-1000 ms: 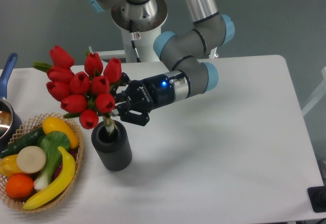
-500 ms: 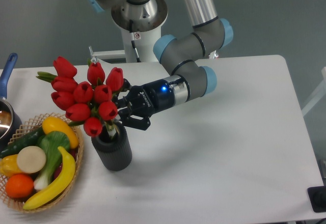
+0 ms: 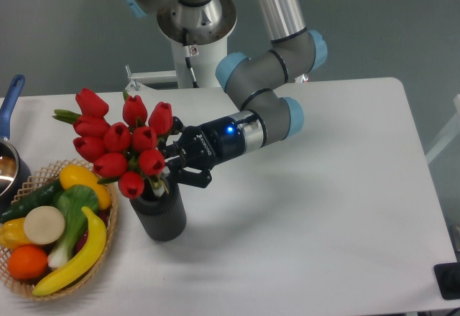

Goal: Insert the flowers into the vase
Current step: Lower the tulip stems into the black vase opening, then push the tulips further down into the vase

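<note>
Jaws are being kept clamped on the flowers (image 3: 118, 140) by the gripper (image 3: 170, 164); stems are apparently being held inside the vase (image 3: 159, 212), near the worktop's (image 3: 323, 187) front-left corner.

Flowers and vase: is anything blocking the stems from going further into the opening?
Nothing visible does. The gripper holds the flowers by the stems directly above the vase, and the stems already reach its top hole. The wicker basket sits beside the vase to its left, clear of the opening.
</note>
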Controlling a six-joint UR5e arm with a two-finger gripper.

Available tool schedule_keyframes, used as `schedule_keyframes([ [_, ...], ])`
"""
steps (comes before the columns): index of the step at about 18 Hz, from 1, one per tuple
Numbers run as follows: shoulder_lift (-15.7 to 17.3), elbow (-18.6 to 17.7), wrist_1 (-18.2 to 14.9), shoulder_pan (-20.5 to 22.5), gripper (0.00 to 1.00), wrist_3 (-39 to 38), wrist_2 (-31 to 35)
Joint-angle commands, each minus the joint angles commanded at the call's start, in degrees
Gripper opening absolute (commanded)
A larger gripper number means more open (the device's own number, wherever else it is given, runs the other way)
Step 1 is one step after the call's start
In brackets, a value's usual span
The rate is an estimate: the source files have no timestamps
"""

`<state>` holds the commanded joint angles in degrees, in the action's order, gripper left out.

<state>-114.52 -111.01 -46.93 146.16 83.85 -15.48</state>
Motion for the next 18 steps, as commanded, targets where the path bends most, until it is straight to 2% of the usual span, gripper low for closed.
schedule_keyframes([
  [18, -2.2, -1.5, 0.5, -0.5, 0.17, 0.5, 2.0],
])
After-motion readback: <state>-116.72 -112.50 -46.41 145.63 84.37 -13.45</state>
